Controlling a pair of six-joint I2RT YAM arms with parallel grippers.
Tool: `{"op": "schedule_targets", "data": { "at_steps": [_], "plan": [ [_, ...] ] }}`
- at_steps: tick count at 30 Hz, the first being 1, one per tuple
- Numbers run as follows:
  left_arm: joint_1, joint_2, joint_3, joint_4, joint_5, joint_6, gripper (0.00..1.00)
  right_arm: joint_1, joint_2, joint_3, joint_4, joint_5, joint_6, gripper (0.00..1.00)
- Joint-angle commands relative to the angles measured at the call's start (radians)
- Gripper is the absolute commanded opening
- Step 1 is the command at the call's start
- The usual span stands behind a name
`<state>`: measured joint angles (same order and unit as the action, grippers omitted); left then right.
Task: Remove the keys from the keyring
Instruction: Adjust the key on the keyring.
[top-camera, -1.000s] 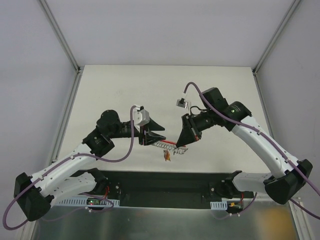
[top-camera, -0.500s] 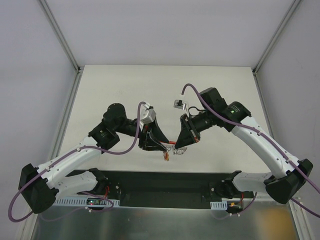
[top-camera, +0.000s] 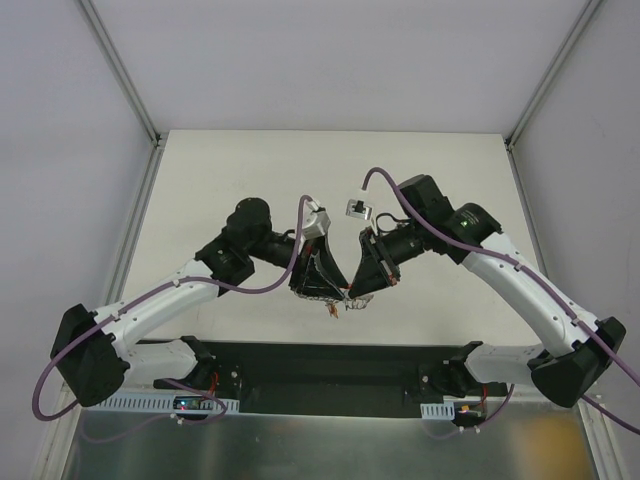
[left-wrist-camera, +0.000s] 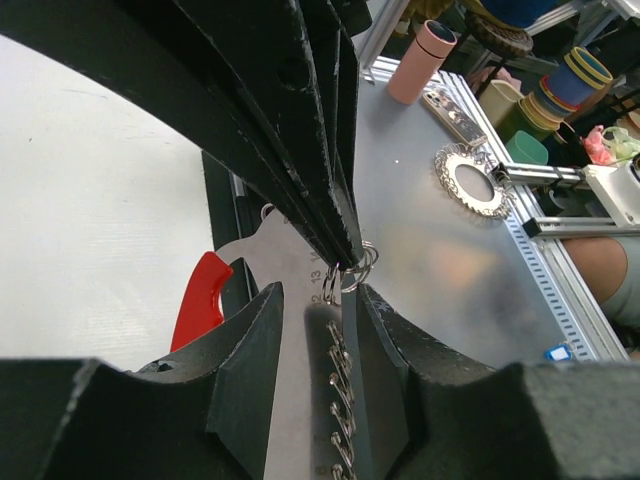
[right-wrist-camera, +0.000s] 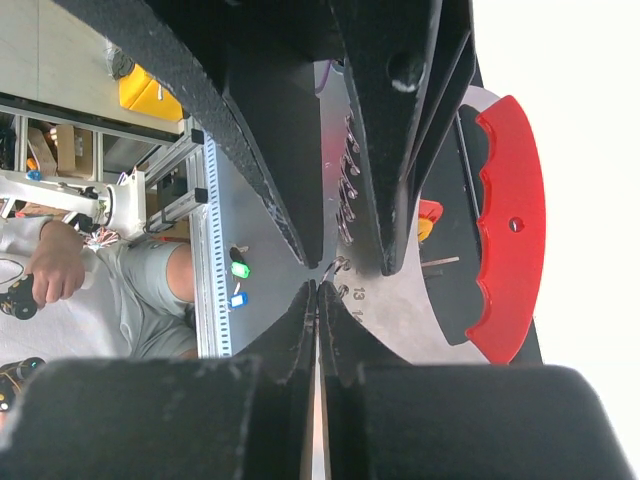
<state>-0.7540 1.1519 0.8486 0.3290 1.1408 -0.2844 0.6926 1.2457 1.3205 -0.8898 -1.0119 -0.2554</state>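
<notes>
Seen from overhead, the left arm (top-camera: 160, 305) reaches in from the lower left. Its left gripper (top-camera: 326, 290) points down and to the right, into the lower centre of the frame. It comes nose to nose with the right gripper (top-camera: 354, 294) over the pale table (top-camera: 250, 170), close to the table's near edge. The keyring (top-camera: 341, 299) sits in the narrow gap between the two tips, with a small reddish bit hanging just under it.

In the left wrist view, the red plastic piece (left-wrist-camera: 205, 300) shows at centre left, half tucked behind the left-hand finger. Beside it lies the pale grey tag (left-wrist-camera: 288, 250), flat and silvery, with small numbers stamped near its edge. The left gripper's fingers (left-wrist-camera: 245, 370) stand parted at the bottom of the frame, straddling the tag. Small wire loops show as a jagged row running down between them. I cannot tell whether those fingers are pressing on the metal or only standing around it.

From the top of that same view, the right gripper's fingers (left-wrist-camera: 300, 120) come down clenched tight together. The keyring's thin wire loops are nipped at their very tip, just right of centre.

In the right wrist view, the clenched pair meets at the lower centre. The red piece curves down the right side of the frame.
</notes>
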Motion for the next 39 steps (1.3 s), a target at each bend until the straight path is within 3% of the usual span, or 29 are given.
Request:
{"op": "schedule_targets", "data": {
  "at_steps": [1, 8, 15, 16, 20, 23, 24, 25, 26, 29, 33, 39],
  "plan": [
    [-0.018, 0.006, 0.037, 0.048, 0.039, -0.004, 0.34, 0.004, 0.004, 0.048, 0.040, -0.056, -0.027, 0.01],
    [-0.033, 0.015, 0.041, 0.048, 0.056, -0.001, 0.31, 0.005, 0.004, 0.039, 0.043, -0.057, -0.025, 0.01],
    [-0.033, 0.026, 0.052, 0.048, 0.050, 0.001, 0.10, 0.005, 0.004, 0.033, 0.048, -0.065, -0.024, 0.01],
    [-0.033, 0.029, 0.052, 0.050, 0.047, 0.001, 0.00, 0.005, 0.004, 0.031, 0.048, -0.063, -0.024, 0.01],
    [-0.033, 0.020, 0.041, 0.059, -0.059, -0.016, 0.00, 0.005, 0.003, 0.032, 0.075, -0.022, 0.016, 0.01],
    [-0.027, 0.000, -0.003, 0.143, -0.120, -0.064, 0.00, 0.002, -0.017, 0.032, 0.158, 0.076, 0.088, 0.14],
    [-0.022, -0.004, -0.014, 0.166, -0.151, -0.082, 0.00, 0.001, -0.040, 0.028, 0.211, 0.107, 0.099, 0.27],
    [-0.018, -0.007, -0.020, 0.186, -0.165, -0.123, 0.00, -0.001, -0.060, 0.020, 0.242, 0.172, 0.111, 0.32],
    [-0.008, -0.008, -0.032, 0.218, -0.173, -0.142, 0.00, -0.002, -0.080, 0.011, 0.276, 0.206, 0.136, 0.46],
    [-0.001, -0.001, -0.043, 0.237, -0.193, -0.185, 0.00, -0.005, -0.190, -0.065, 0.448, 0.340, 0.171, 0.61],
    [0.018, -0.012, -0.077, 0.335, -0.228, -0.249, 0.00, -0.004, -0.337, -0.193, 0.647, 0.475, 0.170, 0.62],
    [0.051, -0.023, -0.121, 0.501, -0.269, -0.386, 0.00, -0.004, -0.584, -0.484, 0.885, 0.627, 0.143, 0.56]
  ]
}}
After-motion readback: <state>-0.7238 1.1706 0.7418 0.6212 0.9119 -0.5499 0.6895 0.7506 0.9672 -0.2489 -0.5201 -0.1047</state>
